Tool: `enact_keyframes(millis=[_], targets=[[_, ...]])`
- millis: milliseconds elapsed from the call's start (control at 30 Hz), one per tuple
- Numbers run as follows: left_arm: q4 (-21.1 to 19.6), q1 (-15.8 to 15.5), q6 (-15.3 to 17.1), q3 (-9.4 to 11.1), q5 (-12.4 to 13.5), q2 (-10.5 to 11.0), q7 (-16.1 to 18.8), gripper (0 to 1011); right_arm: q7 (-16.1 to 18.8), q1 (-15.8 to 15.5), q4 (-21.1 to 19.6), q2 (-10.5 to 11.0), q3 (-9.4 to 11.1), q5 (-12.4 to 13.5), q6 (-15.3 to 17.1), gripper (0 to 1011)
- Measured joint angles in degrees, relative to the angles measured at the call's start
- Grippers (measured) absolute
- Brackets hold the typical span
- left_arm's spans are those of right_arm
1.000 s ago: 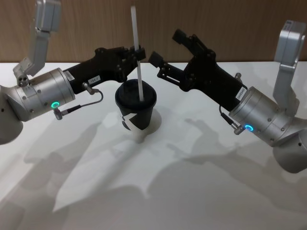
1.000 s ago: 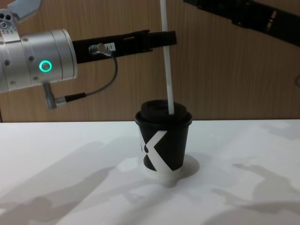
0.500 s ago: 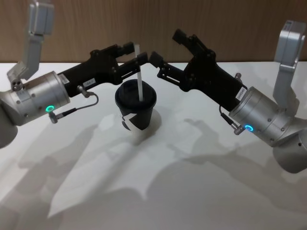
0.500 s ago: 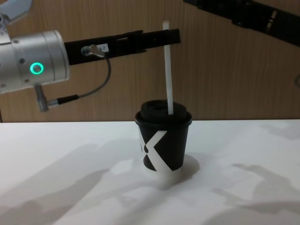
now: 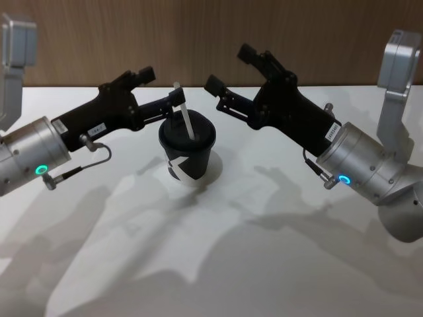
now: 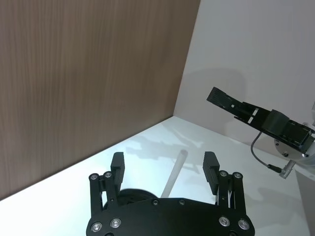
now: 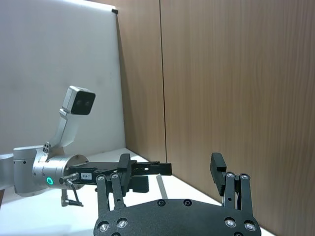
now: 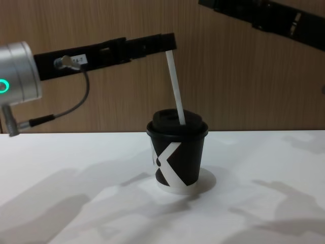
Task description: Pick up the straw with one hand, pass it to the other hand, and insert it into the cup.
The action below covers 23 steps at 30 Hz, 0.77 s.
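The black cup (image 5: 187,155) with its white mark stands upright on the white table, and the chest view shows it from the side (image 8: 177,157). The white straw (image 5: 184,113) sticks through the lid and leans toward my left side (image 8: 175,86). My left gripper (image 5: 160,86) is open around the straw's top end. In the left wrist view the straw (image 6: 174,172) rises between the spread fingers (image 6: 117,164) without touching them. My right gripper (image 5: 230,67) hangs open, holding nothing, above and to the right of the cup, seen also from its wrist (image 7: 170,167).
A bare white table (image 5: 231,264) spreads around the cup toward me. A wood-panelled wall (image 5: 198,26) closes the far side just behind both grippers. My right arm (image 8: 264,18) crosses the upper right of the chest view.
The left gripper opened, letting the straw drop down into the cup, then drew back to the left. The straw now stands lower and leans left. The right gripper has not moved.
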Motion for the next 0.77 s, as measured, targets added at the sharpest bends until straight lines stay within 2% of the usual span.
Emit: enact_keyframes(millis=[200,500,767], targets=[[-1.4,2.6,-0.5,-1.2,-1.0,1.2,0.2,1003,-0.8,-1.6,-2.1,1.2,-0.1,0.1,1.9,1001],[-2.8,6.1,-1.6,-2.5,-2.2,2.3,-0.2,1003,-2.5,-6.1,-7.3,4.4,0.1,0.6,5.4,1001],[-3.4,7.8,-2.2,-3.1,-2.8,2.7,-0.5,1003,-3.6,-8.9,-10.2,6.3,0.5,0.9,7.2,1001]])
